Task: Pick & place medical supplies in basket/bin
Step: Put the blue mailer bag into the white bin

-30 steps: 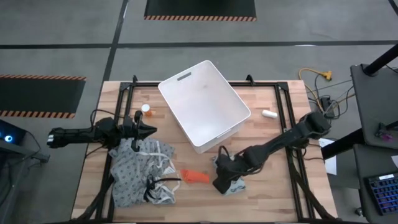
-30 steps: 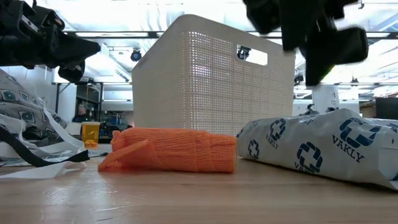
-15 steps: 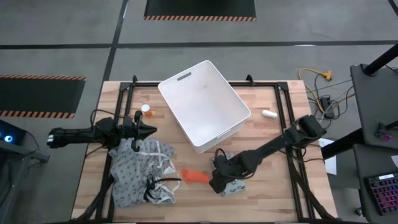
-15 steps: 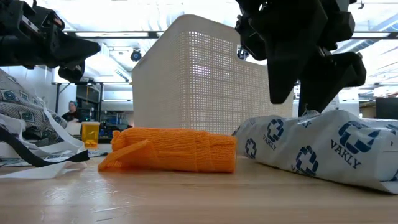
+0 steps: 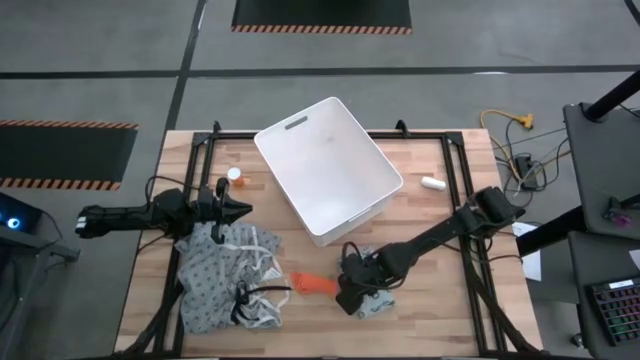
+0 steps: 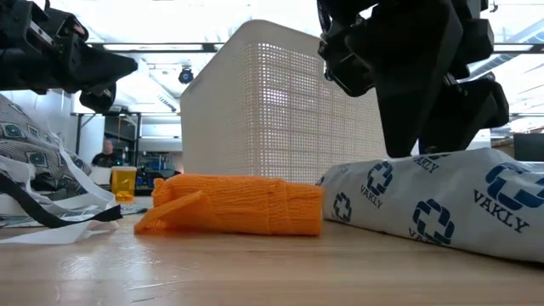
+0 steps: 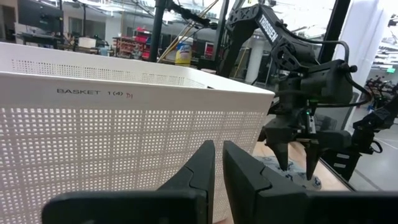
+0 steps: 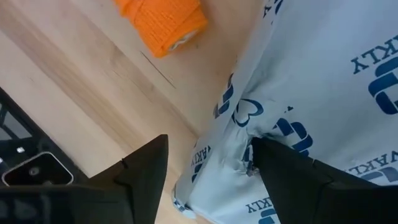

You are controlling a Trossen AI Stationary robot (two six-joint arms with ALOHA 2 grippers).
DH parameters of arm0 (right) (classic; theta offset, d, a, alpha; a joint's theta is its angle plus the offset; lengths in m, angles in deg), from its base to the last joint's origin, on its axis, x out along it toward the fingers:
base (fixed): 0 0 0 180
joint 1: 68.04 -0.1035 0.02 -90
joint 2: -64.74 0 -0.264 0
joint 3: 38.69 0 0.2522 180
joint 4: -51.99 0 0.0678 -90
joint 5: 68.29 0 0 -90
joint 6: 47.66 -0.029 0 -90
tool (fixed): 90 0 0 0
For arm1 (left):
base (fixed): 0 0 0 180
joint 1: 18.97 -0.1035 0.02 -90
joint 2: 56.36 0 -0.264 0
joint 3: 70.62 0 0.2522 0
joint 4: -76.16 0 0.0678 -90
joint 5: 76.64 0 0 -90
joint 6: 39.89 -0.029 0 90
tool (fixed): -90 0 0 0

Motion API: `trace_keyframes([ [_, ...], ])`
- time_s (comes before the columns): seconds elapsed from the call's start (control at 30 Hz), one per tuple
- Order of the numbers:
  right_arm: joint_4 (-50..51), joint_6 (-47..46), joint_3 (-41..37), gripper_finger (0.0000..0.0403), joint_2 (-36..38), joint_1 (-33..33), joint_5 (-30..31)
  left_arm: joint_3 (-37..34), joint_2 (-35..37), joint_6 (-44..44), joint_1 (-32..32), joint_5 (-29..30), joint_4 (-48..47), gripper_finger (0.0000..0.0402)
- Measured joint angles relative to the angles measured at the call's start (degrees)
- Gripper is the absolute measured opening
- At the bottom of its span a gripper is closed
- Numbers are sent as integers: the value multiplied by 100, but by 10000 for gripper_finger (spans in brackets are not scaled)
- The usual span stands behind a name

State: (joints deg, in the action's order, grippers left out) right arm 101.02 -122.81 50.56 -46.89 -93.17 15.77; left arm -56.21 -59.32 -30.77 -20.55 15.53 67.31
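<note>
The pale blue-grey packet (image 5: 372, 300) with dark blue logos lies flat near the table's near edge; in the low view the packet (image 6: 433, 208) is right of the orange roll (image 6: 234, 204). My right gripper (image 8: 210, 142) is open, down over the packet's end nearest the roll (image 5: 313, 283). The white basket (image 5: 328, 165) stands at the table's middle. The white-capped orange bottle (image 5: 234, 175) is left of it, a small white piece (image 5: 432, 183) right of it. My left gripper (image 5: 240, 210) is shut and waits above the patterned cloth (image 5: 225, 275). My right gripper comes from above, pointing down, at the packet's end (image 8: 239, 134) nearest the orange roll. One fingertip (image 8: 261, 152) sits on the packet's top, which is creased beside it; the other finger (image 8: 152, 165) stands over bare wood just outside the packet's edge. The packet lies flat on the table.
A crumpled grey patterned cloth with white and black straps covers the table's left near part. Black frame rails run along both table sides. The basket's perforated wall (image 7: 124, 143) fills the left wrist view. Bare wood shows right of the packet.
My right gripper has come down, and a little toward the table's left and near edge, from above the packet until its open fingers reach the packet's end. In the low view the packet has shifted slightly toward the right.
</note>
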Motion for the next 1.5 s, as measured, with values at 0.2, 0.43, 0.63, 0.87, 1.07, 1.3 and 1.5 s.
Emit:
trace_keyframes([
  [0.2, 0, 111, 26, 227, -387, 13, -204, -1, -1, 1, 2, 0, -3, 14],
  [0.43, 136, 322, 26, 156, -433, 25, -142, 0, 0, 0, 0, 0, -2, 14],
  [0.63, 103, 562, 28, 45, -433, 39, -320, 0, 0, 2, 0, 0, -2, 14],
  [0.87, 165, 683, 26, 9, -433, 37, -688, -1, 0, 1, 1, 0, -2, 14],
  [1.07, 208, 812, -5, 8, -58, 22, -603, 0, -2, 0, 0, 0, -2, 14],
  [1.3, 328, 973, -59, 7, 827, 22, 8, 0, 0, 0, 1, 0, -2, 14],
  [1.5, 31, 1382, -61, 7, 1420, 15, 10, 0, -1, 0, 0, 0, -4, 14],
])
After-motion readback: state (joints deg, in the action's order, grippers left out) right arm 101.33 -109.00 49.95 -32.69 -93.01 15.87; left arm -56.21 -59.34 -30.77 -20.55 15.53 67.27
